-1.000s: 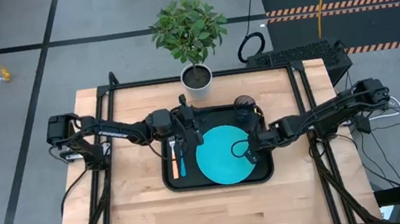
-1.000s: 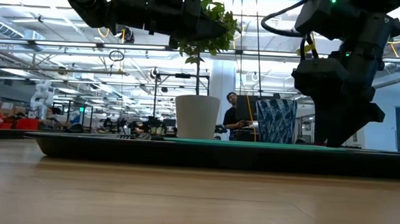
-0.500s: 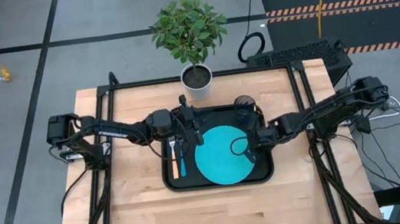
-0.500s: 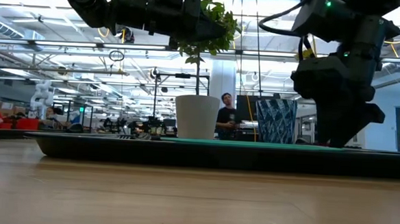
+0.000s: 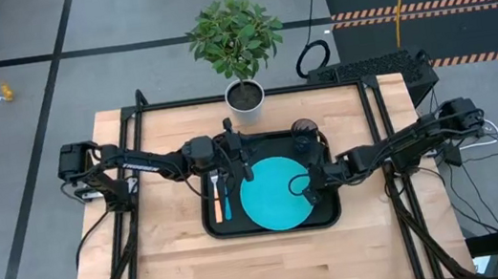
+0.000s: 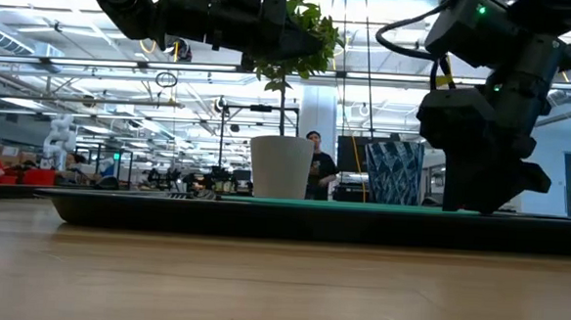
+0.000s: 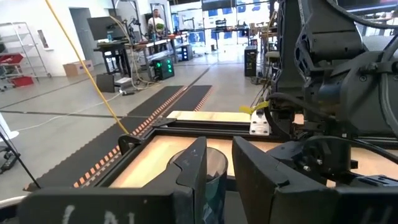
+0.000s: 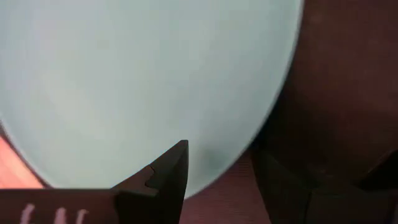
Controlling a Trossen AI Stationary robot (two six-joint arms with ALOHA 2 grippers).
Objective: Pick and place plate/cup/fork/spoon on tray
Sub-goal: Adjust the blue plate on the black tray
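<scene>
Sliding left across the tray (image 5: 332, 217), the plate (image 5: 270, 192) has moved since a second ago. We go left to right: our left gripper (image 5: 230, 166) hangs over the fork (image 5: 216, 202) and spoon (image 5: 226, 200), fingers narrowly parted. Then the plate, flat on the tray. The right gripper (image 5: 311, 186) straddles its right rim, one finger (image 8: 163, 177) above the turquoise, so a grasp looks next. The cup (image 5: 303, 132) stands at the far corner.
</scene>
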